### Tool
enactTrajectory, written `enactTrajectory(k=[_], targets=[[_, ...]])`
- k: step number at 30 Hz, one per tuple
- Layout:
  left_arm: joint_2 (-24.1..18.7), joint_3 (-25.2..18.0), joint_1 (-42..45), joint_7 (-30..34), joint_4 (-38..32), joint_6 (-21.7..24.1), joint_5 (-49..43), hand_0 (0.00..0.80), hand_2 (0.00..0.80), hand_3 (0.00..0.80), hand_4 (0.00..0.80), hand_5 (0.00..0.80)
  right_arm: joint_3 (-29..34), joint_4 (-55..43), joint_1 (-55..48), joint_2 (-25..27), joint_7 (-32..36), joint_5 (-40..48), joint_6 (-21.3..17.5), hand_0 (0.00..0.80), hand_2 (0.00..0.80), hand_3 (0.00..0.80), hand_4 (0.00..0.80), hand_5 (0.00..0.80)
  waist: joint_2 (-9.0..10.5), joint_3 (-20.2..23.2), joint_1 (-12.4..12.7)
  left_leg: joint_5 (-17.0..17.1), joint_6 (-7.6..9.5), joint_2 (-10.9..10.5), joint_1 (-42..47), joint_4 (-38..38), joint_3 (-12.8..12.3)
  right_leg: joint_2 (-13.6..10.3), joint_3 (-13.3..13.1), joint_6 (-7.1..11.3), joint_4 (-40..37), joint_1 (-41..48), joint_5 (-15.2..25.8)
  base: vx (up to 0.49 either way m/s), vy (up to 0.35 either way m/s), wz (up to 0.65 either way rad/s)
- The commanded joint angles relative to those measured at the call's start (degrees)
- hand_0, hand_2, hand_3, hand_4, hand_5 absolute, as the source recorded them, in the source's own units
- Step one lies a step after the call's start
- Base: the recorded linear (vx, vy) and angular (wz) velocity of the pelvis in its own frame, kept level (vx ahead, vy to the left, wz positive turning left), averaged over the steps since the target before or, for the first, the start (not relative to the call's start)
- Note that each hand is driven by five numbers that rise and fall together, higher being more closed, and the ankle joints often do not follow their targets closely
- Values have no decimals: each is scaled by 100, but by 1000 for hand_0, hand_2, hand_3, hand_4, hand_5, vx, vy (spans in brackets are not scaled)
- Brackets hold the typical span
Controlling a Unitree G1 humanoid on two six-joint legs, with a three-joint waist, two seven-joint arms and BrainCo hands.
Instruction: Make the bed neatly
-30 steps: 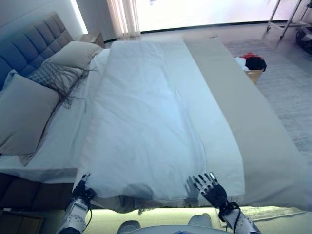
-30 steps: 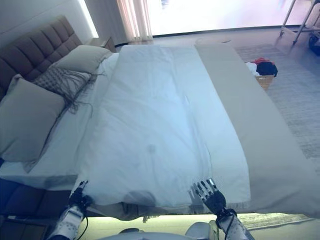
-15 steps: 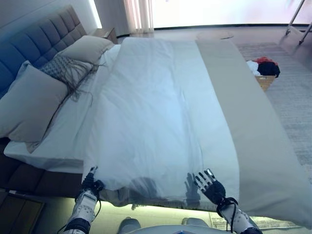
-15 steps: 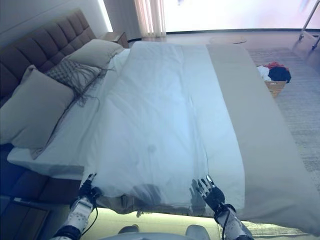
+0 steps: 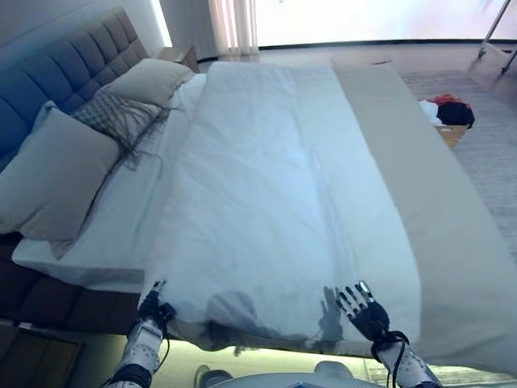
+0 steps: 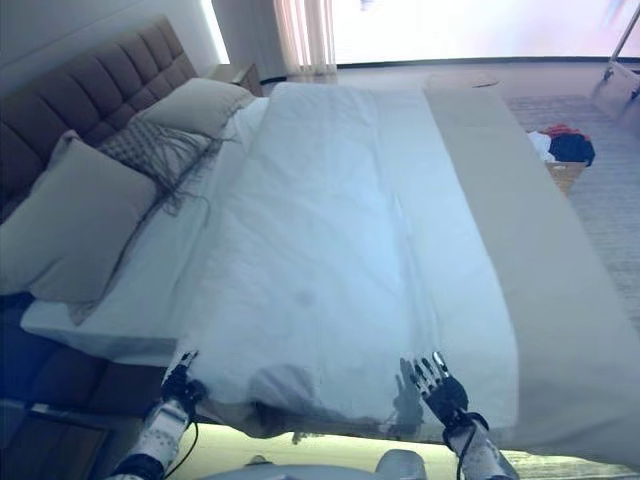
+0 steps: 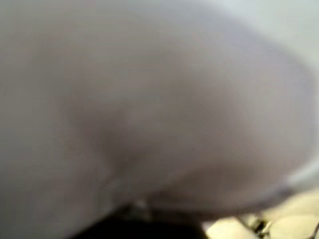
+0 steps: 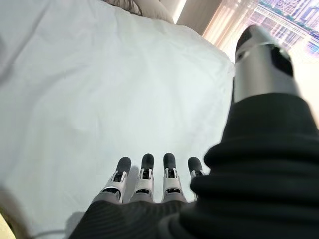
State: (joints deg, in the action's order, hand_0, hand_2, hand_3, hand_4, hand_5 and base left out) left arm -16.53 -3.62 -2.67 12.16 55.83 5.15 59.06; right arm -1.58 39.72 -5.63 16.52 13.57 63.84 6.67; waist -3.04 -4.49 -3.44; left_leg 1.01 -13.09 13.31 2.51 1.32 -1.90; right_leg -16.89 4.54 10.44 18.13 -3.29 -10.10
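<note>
**Both hands at the near edge of the duvet**

Eye views: the white duvet (image 5: pixel 266 202) lay spread over the bed (image 5: pixel 452 242), pillows (image 5: pixel 56 174) at the headboard. The left hand (image 5: pixel 152 309) was at the duvet's near corner; its fingers could not be told. The right hand (image 5: pixel 365 311) was spread flat.

Left wrist view: mostly blurred cloth.

Right wrist view: the right hand's straight fingers (image 8: pixel 143 175) held nothing.

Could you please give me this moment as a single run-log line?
white duvet: spread over bed | right robot hand: open, just above near edge | left robot hand: at near corner, fingers hidden
</note>
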Motion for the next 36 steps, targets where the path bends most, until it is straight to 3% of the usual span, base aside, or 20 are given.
enactTrajectory(k=[1, 3, 6, 7, 9, 12, 17, 22, 25, 36], targets=[[-625, -437, -599, 145, -50, 320, -197, 800, 800, 800, 800, 800, 72, -219, 153, -113, 234, 360, -115, 0, 0, 0, 0, 0, 139, 13, -33, 139, 258, 190, -272, 880, 144, -793, -77, -63, -348, 324, 1048, 138, 310, -12], [-765, -549, -391, -119, -368, 336, -61, 800, 800, 800, 800, 800, 86, -354, 170, -233, 299, 516, 79, 0, 0, 0, 0, 0, 195, -25, 41, -50, 418, 8, -255, 961, 1, -784, -16, 11, -373, 210, 1463, 48, 277, -26], [-916, -700, -198, -419, -663, 417, -250, 800, 800, 800, 800, 800, -140, -755, 63, -395, 207, 448, 129, 0, 0, 0, 0, 0, 191, -45, 139, 15, 523, -38, -123, 714, -207, -314, 221, -4, -294, 140, 1180, -32, 207, -71], [-1017, -753, -225, -467, -604, 426, -281, 800, 800, 800, 800, 800, -200, -775, 0, -428, 203, 459, 123, 0, 0, 0, 0, 0, 219, -11, 149, 28, 580, -104, -125, 638, -195, -122, 264, -37, -386, 162, 1112, -29, 132, -45], [-1184, -736, -309, -585, -547, 350, -590, 800, 800, 800, 800, 800, -154, -722, -65, -416, 215, 507, 86, 0, 0, 0, 0, 0, 255, 47, 117, 40, 621, -247, -177, 540, 64, 148, -30, -115, -531, 141, 1095, -2, 119, -24], [-1401, -857, -345, -771, -390, 251, -1010, 800, 800, 800, 800, 800, -202, -669, -22, -244, 152, 552, 149, 0, 0, 0, 0, 0, 236, 111, 191, 179, 559, -209, -99, 257, 108, 321, 155, -247, -982, 380, 989, 55, 113, 24], [-1841, -1392, -164, -723, 280, 263, -1029, 800, 800, 800, 800, 800, -109, -659, 0, -16, 222, 258, 238, 0, 0, 0, 0, 0, 199, 204, 275, 346, 439, -169, -73, -52, 120, 428, 324, -272, -1480, 564, 1075, 54, 128, 1], [-1777, -1727, 59, -1015, 616, 410, -1091, 800, 800, 800, 800, 800, 1, -672, 16, 151, 190, 127, 340, 0, 0, 0, 0, 0, 193, 207, 359, 350, 383, -201, -191, -80, 210, 411, 392, -282, -1557, 543, 1067, 29, 156, -1], [-1666, -1700, 144, -1323, 508, 404, -1445, 800, 800, 800, 800, 800, 22, -726, 48, 252, 155, 26, 456, 0, 0, 0, 0, 0, 177, 121, 458, 346, 357, -200, -316, -31, 296, 376, 460, -283, -1511, 490, 1028, -15, 167, 8], [-1733, -1678, 157, -1836, 589, 102, -1289, 800, 800, 800, 800, 800, -230, -762, 170, 265, 168, 126, 402, 0, 0, 0, 0, 0, 200, -11, 776, 385, 389, -182, -508, -51, 530, 364, 699, -237, -1593, 471, 1057, -29, 64, 12]])
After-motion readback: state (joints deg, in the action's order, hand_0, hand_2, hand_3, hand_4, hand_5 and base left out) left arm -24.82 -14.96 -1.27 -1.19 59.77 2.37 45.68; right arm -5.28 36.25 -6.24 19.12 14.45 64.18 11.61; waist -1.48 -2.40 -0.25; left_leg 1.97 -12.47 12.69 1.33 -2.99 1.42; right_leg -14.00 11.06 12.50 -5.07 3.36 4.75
